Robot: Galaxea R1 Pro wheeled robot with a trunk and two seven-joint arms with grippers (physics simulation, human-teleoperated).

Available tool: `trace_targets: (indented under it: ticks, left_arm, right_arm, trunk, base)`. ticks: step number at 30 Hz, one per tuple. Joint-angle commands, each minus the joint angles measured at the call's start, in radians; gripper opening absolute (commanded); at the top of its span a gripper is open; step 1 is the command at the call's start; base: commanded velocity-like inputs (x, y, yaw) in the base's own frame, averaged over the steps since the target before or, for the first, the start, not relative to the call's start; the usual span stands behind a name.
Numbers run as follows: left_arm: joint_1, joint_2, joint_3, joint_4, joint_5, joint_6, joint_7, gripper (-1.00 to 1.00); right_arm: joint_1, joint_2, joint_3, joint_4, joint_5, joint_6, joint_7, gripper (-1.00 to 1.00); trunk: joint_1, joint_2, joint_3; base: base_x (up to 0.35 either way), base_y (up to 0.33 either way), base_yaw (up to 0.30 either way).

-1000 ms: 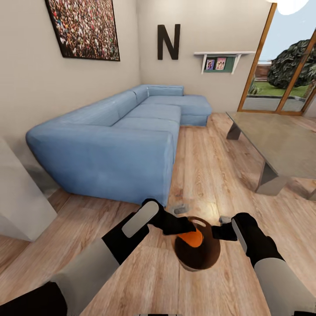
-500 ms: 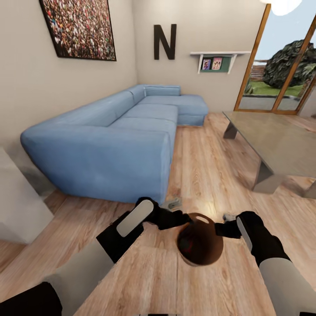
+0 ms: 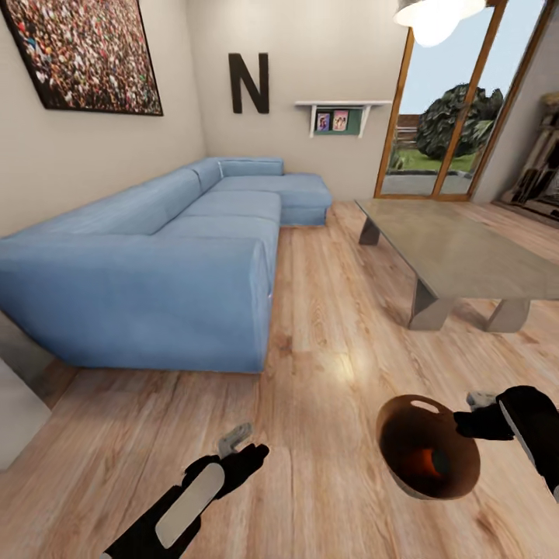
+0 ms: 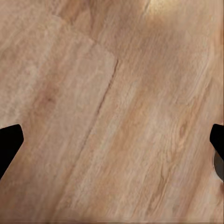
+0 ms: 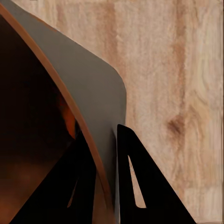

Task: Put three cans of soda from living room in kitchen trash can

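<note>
The tash can (image 3: 404, 415) hangs just above the plank floor, brown inside, with its oval slot (image 3: 424, 405) at the far rim. Deep inside lies an orange can of soda (image 3: 421, 463), with a dark shape beside it that I cannot identify. My right gripper (image 3: 468, 423) is shut on the tash can's rim; in the right wrist view its fingers (image 5: 135, 186) pinch the grey wall (image 5: 88, 88), one inside and one outside. My left gripper (image 3: 244, 448) hovers over bare floor to the left of the tash can, open, its fingers (image 4: 9, 140) wide apart with nothing between.
The light-blue sofa (image 3: 155, 264) fills the left side. A low grey-beige table (image 3: 458, 252) stands at the right. Wood-framed glass doors (image 3: 442, 116) are at the back. A pale block (image 3: 15, 404) sits at the left edge. Plank floor (image 3: 326, 310) runs between sofa and table.
The whole view has swung right as the camera turned. My left gripper has drawn away from the tash can's mouth to the left, holding nothing. The orange can now lies deeper inside.
</note>
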Motion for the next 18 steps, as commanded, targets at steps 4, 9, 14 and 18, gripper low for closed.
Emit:
trace_targets:
  ticks: [4,9,14,18]
  left_arm:
    - [0.000,-0.011,0.007,0.068,-0.001,-0.009,-0.018,1.00]
    - [0.000,-0.009,0.031,0.107,0.001,-0.011,-0.024,1.00]
    - [0.000,-0.008,0.070,0.121,0.001,-0.010,-0.027,1.00]
    - [0.000,-0.009,0.076,0.124,0.000,-0.010,-0.028,1.00]
  right_arm:
    - [0.000,0.003,0.001,-0.001,-0.109,0.015,0.009,-1.00]
    - [0.000,0.002,0.002,-0.002,-0.109,0.015,0.009,-1.00]
    - [0.000,0.001,0.002,-0.006,-0.109,0.015,0.009,-1.00]
    - [0.001,0.001,0.002,-0.020,-0.110,0.015,0.009,-1.00]
  trunk:
    - [-0.002,0.001,0.016]
    - [-0.004,0.002,0.035]
    - [-0.006,0.003,0.054]
    - [-0.007,0.004,0.058]
  base:
    - [0.000,0.000,-0.285]
    - [0.000,0.000,-0.286]
    - [0.000,0.000,-0.286]
    - [0.000,0.000,-0.286]
